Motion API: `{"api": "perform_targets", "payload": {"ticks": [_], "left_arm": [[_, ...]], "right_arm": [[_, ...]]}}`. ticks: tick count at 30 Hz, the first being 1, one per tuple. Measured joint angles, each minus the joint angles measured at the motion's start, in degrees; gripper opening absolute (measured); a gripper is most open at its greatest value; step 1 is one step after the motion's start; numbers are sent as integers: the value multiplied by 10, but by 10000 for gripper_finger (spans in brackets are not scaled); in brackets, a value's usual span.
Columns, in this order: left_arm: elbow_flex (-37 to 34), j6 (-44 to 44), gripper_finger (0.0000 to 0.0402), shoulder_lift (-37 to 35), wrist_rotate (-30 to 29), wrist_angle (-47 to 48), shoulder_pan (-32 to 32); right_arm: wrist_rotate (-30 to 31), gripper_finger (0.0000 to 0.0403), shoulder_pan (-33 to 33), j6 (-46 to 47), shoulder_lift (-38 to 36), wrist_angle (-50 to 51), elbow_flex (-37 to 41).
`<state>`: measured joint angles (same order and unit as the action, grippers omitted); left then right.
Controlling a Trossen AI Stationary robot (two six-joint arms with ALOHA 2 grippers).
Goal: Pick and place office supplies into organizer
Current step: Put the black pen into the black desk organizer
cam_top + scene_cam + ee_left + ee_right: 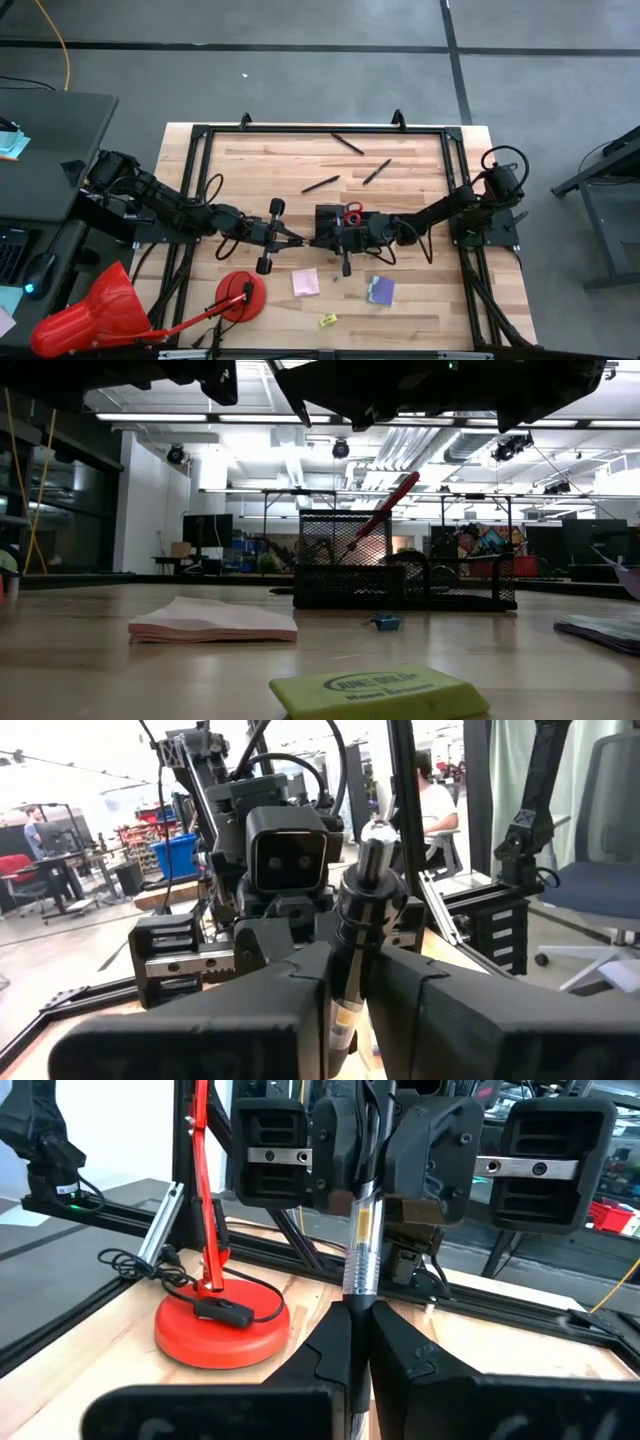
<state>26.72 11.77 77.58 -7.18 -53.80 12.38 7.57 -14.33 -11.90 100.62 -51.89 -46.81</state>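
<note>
**Pen Gripped by Both Claws Beside Organizer**

Left claw (298,240) clenched on pen (358,935), just left of the organizer (337,226). Right claw (318,240) clenched on the same pen from the opposite side, above the organizer at mid-desk (420,300). Red-handled scissors (353,213) standing tilted inside the organizer. Pink sticky pad (305,282), purple pad (380,290) and yellow eraser (327,320) lying in front, apart from each other. Three dark pens (348,144) scattered behind, well apart from the organizer.
</note>
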Motion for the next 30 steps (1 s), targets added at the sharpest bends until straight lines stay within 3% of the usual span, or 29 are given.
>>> {"api": "perform_targets", "payload": {"ticks": [9,17,23,30], "left_arm": [[0,-1,39,0,0,4,0],[0,-5,31,0,-18,12,0],[0,-4,47,0,-64,12,0],[0,-6,32,0,-88,-4,0]], "right_arm": [[4,34,0,-6,0,3,0],[31,108,0,3,0,12,0],[126,158,-15,3,-17,85,-1],[207,186,-45,14,-34,151,0]]}}
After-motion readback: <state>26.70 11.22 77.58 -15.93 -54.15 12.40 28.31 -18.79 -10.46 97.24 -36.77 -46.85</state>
